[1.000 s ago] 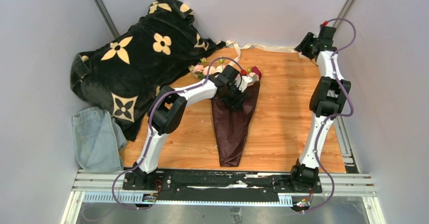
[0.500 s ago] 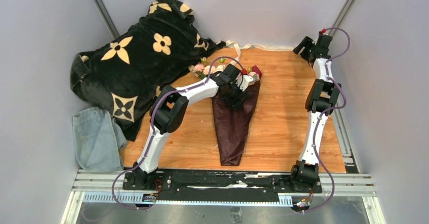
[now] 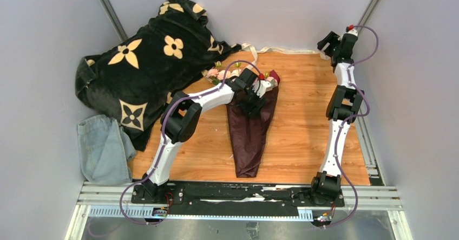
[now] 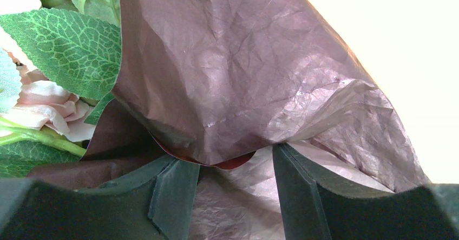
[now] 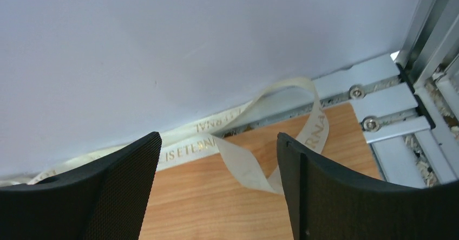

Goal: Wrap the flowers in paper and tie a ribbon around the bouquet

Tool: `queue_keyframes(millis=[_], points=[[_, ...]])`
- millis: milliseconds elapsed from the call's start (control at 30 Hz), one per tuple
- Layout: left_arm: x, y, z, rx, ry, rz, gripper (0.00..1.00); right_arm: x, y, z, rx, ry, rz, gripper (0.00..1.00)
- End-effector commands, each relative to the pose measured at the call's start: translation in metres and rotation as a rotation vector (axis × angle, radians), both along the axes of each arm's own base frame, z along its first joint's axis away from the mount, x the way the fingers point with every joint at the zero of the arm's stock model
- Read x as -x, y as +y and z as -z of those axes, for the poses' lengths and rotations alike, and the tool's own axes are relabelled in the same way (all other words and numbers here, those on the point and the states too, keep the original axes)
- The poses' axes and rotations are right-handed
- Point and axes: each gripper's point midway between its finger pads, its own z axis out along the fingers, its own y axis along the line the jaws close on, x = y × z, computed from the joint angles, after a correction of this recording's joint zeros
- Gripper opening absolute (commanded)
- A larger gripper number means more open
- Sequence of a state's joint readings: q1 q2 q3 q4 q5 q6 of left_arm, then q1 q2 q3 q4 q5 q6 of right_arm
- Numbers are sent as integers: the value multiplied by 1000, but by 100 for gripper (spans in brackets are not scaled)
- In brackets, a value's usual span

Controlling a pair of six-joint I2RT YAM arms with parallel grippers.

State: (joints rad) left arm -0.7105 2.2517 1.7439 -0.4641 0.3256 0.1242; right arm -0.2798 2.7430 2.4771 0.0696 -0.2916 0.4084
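I have the bouquet (image 3: 250,122) lying on the table (image 3: 308,131), its narrow tip toward the arm bases and its wide mouth toward the back wall. The paper (image 3: 249,142) makes a long dark maroon cone. The flowers (image 3: 222,73) spill out of the bouquet's mouth on its left side, pink and cream heads with green leaves.

My left gripper (image 3: 253,100) sits on the bouquet just below its mouth. From the left wrist, its fingers (image 4: 176,191) stand part open on a bunched fold of the crinkled paper, which shows in the gap between them and creases toward both pads. A pink rose and veined leaves show at the fold's left edge.

My right gripper (image 3: 327,40) is well away from the bouquet, up at the far right corner, raised off the table. Its fingers (image 5: 116,191) stand wide apart with nothing between them.

The ribbon (image 5: 238,167) lies beyond the bouquet's mouth along the foot of the back wall, a cream strip with gold lettering, looped at its right end and untouched by either gripper. A black flower-print blanket (image 3: 146,61) is heaped to the bouquet's far left.
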Motion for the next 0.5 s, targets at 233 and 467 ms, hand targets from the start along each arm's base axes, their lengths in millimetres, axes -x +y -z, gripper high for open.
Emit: queue_keyframes(millis=[233,467], points=[[24,32,77,-184,131,-8,61,-18,-13,54,-123,-24,117,87],[24,32,77,-186,137,-5,61,-20,10,67,-184,3,84,75]])
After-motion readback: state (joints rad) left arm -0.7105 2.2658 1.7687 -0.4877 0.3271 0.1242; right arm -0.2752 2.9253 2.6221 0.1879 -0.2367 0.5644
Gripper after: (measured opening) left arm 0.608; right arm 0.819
